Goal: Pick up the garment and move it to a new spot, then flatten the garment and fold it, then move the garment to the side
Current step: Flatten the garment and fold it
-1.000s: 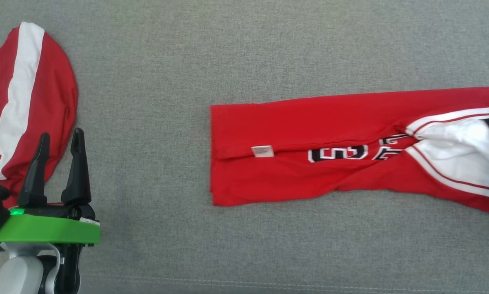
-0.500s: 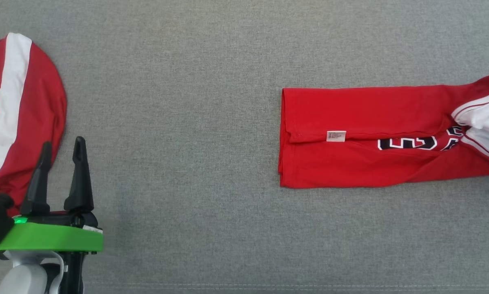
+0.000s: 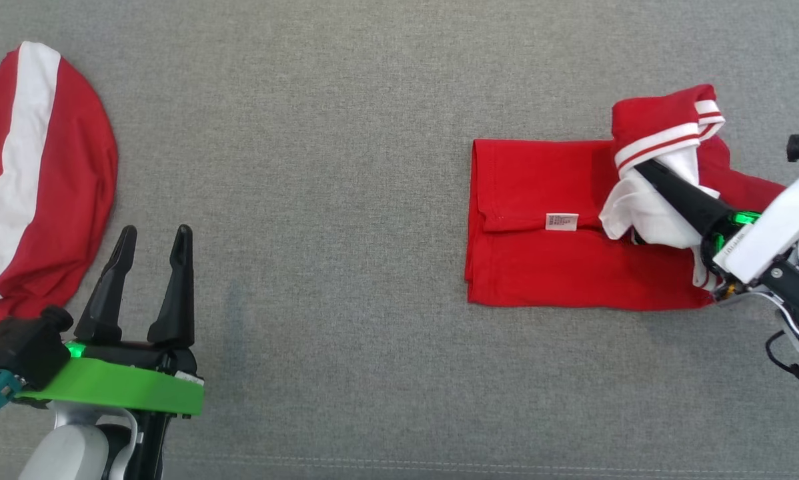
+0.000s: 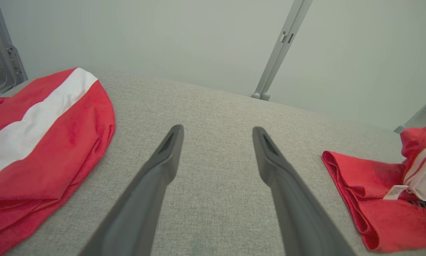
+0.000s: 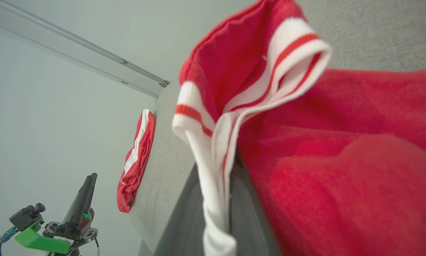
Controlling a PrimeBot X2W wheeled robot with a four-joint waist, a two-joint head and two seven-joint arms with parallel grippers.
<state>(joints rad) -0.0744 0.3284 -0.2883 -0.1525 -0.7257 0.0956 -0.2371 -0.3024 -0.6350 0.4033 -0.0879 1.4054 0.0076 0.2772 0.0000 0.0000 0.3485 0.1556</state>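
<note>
While right hand (image 3: 641,168) grips the garment (image 3: 539,273), left hand (image 3: 154,233) gapes near striped cloth (image 3: 73,160).

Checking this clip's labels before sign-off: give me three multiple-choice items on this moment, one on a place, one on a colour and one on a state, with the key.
1. Where on the grey surface does the striped cloth lie?
A) far left, beside the left gripper
B) in the middle
C) at the far right edge

2. What colour is the trim on the raised end of the garment?
A) blue
B) white with red stripes
C) yellow

3. How is the right gripper?
A) open above the garment
B) shut on the garment's trimmed end
C) lying open on the surface

Key:
1 A: the head view shows it at the left edge.
2 B: the right wrist view shows the bands close up.
3 B: its fingers pinch the white fabric.
</note>
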